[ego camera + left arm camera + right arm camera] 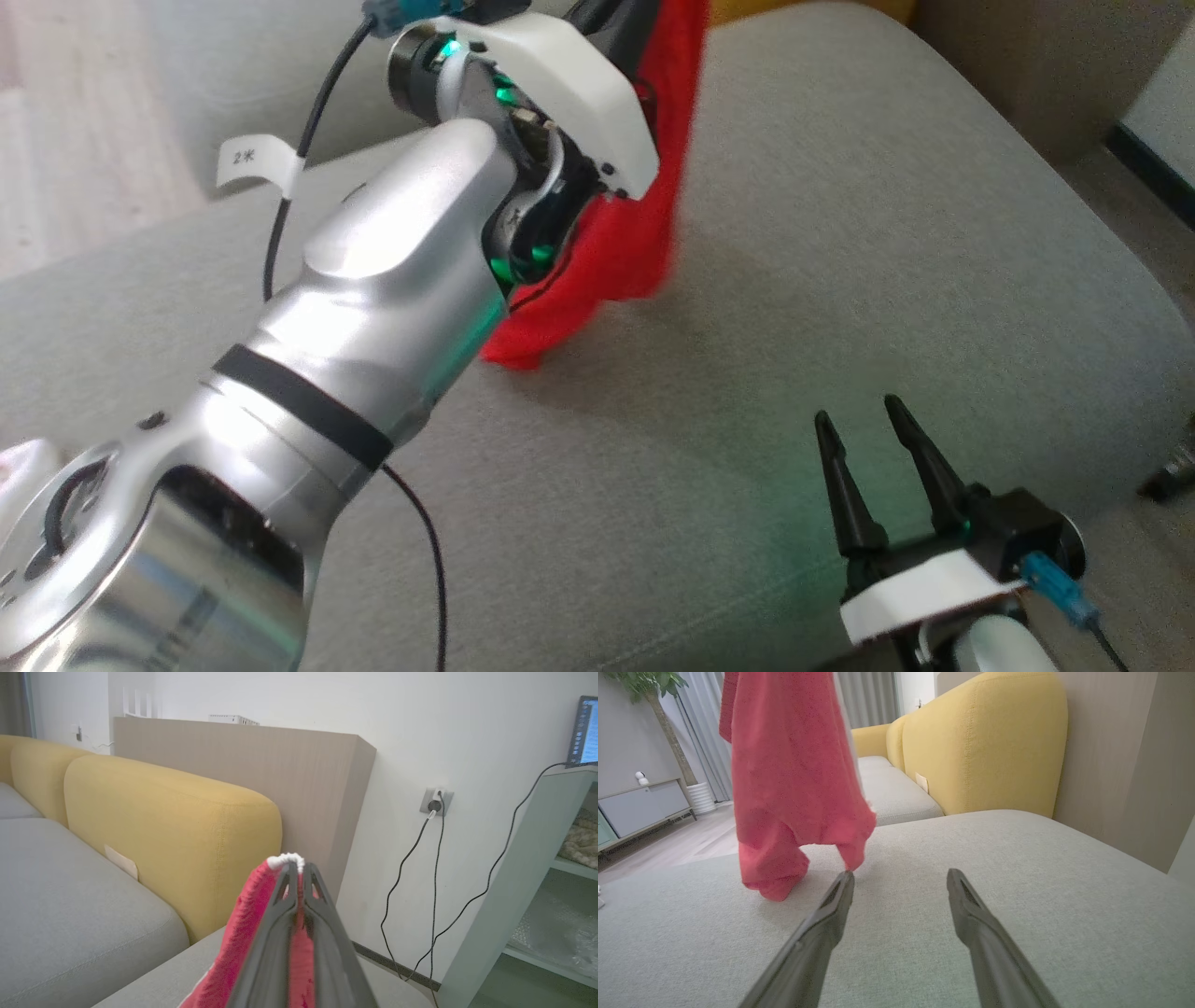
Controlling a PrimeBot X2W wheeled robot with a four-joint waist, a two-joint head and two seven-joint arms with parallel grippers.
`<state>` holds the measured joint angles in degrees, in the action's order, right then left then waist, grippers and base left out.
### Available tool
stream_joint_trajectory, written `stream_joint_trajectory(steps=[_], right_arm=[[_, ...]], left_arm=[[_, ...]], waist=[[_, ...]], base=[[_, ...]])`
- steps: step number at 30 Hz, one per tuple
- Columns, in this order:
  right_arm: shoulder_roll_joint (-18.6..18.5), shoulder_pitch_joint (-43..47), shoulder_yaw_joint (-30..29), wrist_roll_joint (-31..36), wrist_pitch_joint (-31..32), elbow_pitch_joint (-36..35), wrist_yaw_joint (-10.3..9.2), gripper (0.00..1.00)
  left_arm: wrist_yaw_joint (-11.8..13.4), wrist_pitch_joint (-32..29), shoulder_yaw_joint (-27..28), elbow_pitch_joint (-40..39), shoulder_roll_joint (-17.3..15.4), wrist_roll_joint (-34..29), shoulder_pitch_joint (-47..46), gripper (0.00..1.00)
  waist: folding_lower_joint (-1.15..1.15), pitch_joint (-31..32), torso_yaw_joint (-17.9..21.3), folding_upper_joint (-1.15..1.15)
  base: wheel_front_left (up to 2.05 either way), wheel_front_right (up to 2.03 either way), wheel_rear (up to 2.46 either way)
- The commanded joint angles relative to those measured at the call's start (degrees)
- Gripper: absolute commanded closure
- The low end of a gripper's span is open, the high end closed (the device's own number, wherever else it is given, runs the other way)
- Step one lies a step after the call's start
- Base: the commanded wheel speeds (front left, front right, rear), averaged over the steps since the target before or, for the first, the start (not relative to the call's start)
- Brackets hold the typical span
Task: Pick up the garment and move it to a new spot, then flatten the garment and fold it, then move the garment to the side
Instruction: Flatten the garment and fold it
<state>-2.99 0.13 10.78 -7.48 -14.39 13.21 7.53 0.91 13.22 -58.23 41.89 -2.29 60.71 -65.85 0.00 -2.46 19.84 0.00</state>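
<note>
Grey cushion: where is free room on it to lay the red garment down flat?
The widest bare patch of the grey cushion lies between the hanging red garment and the open right gripper, back toward the yellow backrest. Crowded: the left side, where the left gripper holds the garment above the cushion.

Head camera looks steeply down on the grey cushion [887,261]; both wrist cameras look level across it. All share the red garment [639,252], eleven o'clock for the right wrist.
</note>
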Motion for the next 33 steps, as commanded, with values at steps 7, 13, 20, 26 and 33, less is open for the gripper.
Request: stream_joint_trajectory(steps=[7, 13, 20, 26, 33], right_arm=[[0.11, 1.06, 0.44, 0.81, -0.61, -2.42, -0.04, 0.00], [-0.33, 2.20, -0.30, 1.01, -0.61, -2.87, -0.04, 0.00], [-1.42, 2.54, -0.96, 1.05, -0.61, -3.25, -0.04, 0.00], [-1.41, 2.49, -0.70, 0.94, -0.61, -3.10, -0.04, 0.00], [-1.56, 2.61, 0.01, 0.70, -0.61, -2.88, -0.04, 0.00]], left_arm=[[2.41, 0.66, 1.07, -8.79, -7.15, 2.40, 11.38, 1.00], [6.09, 1.61, -0.11, -15.74, -12.23, 2.34, 31.26, 1.00], [4.67, 1.75, 3.78, -21.67, -12.94, -0.20, 46.55, 1.00], [2.82, 1.76, 6.77, -23.59, -11.36, -2.45, 51.50, 0.53], [2.03, 0.68, 5.65, -22.82, -11.89, -4.32, 51.81, 0.00]], waist=[[0.00, 2.73, -7.84, 0.00], [0.00, 2.21, -12.65, 0.00], [0.00, 1.70, -16.46, 0.00], [0.00, 1.85, -17.52, 0.00], [0.00, 2.09, -17.64, 0.00]], base=[[0.00, 0.00, 0.00], [0.00, 0.00, 0.00], [0.00, 0.00, 0.00], [0.00, 0.00, 0.00], [0.00, 0.00, 0.00]])
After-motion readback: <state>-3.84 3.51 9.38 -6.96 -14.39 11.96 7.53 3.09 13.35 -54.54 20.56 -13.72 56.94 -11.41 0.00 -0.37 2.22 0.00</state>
